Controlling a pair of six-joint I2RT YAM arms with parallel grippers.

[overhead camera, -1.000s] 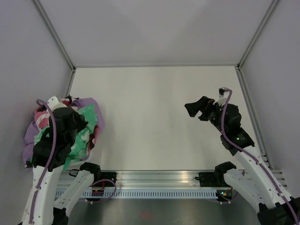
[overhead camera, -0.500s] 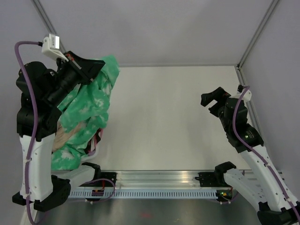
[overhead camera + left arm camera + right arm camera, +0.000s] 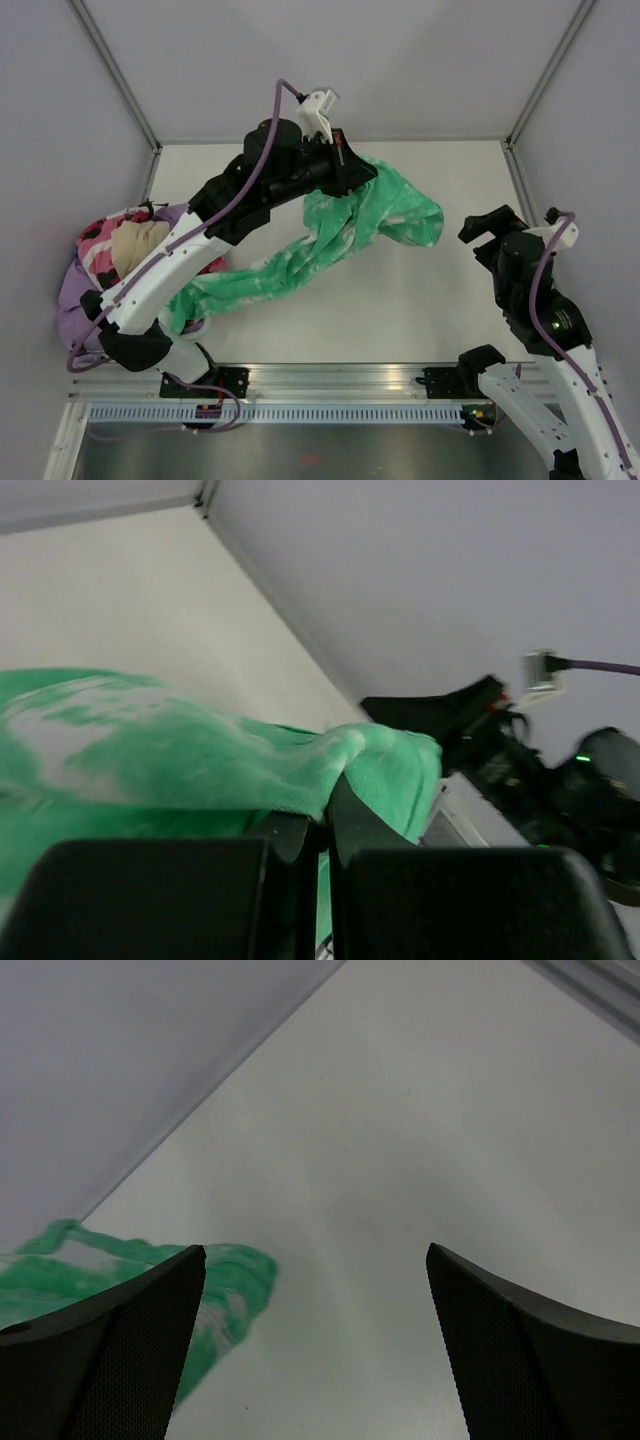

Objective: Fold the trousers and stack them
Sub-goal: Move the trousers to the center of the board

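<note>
left gripper [image 3: 350, 172]: clamped on bright green, white-mottled soft fabric trousers [image 3: 335, 235] | trousers: raised over white table [image 3: 400, 310] far middle, trailing down-left toward heap of pink, beige, purple clothes [image 3: 120, 250] | right gripper [image 3: 489, 226]: jaws wide apart, empty, near trousers' right end

The trousers [image 3: 400, 212] are soft, matt cloth, slightly fuzzy up close. The table [image 3: 350, 312] is smooth and matt. The rail [image 3: 330, 378] at its near edge is bare metal with a dull brushed sheen, and the right gripper [image 3: 315, 1252] is matt black plastic, finely stippled.
</note>
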